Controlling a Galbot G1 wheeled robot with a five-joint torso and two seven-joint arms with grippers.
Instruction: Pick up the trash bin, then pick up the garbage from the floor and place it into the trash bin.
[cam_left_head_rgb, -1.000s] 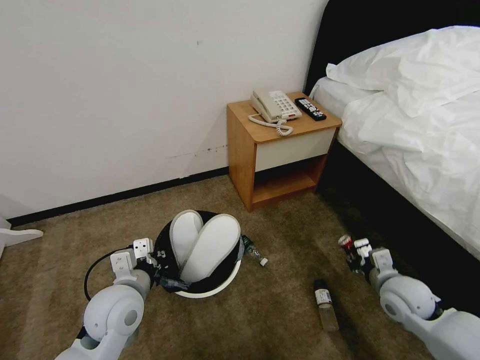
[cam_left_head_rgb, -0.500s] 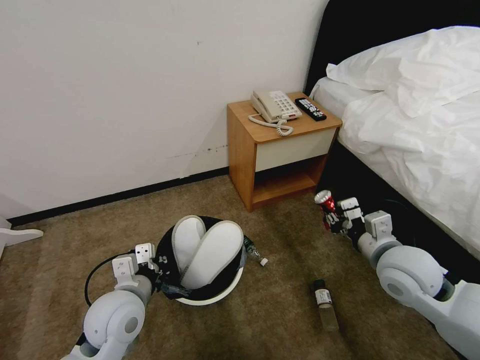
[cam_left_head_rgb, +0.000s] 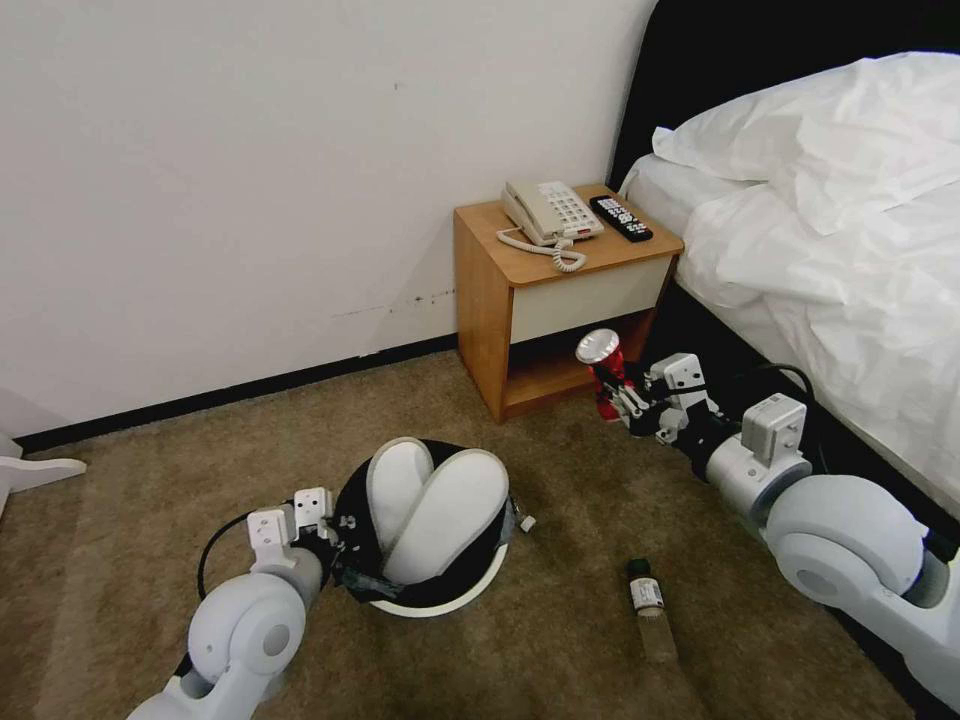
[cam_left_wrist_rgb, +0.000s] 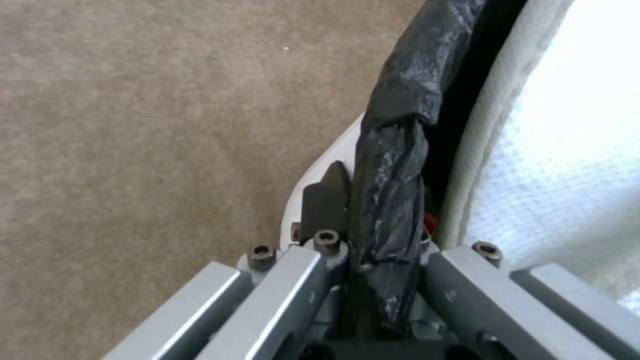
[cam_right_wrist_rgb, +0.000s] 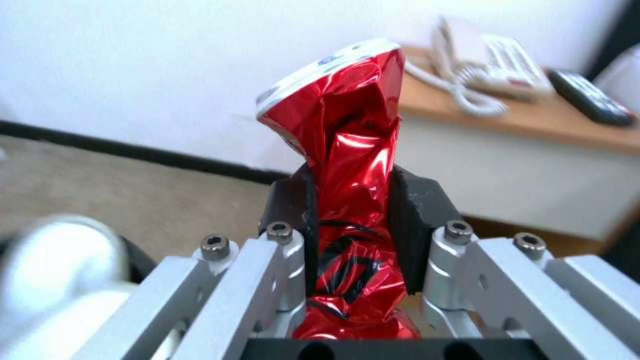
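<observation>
2 slippers (cam_left_head_rgb: 432, 508): upright in the trash bin (cam_left_head_rgb: 440, 598), lower centre of the head view.
Left tool (cam_left_wrist_rgb: 363, 235): clamped on the bin's bag-covered rim.
Right tool (cam_right_wrist_rgb: 353, 220): closed on crushed red can (cam_left_head_rgb: 603, 370), centre right, above the floor (cam_left_head_rgb: 560, 640).

We note open carpet (cam_left_head_rgb: 560, 480) between the trash bin (cam_left_head_rgb: 440, 600) and the nightstand (cam_left_head_rgb: 555, 300). Two slippers (cam_left_head_rgb: 430, 510) stand in the bin and take up most of its mouth. A small bottle (cam_left_head_rgb: 650, 610) lies on the floor to its right. The bed frame (cam_left_head_rgb: 760, 370) walls the right side; the gap beside it looks narrow, possibly tight.
</observation>
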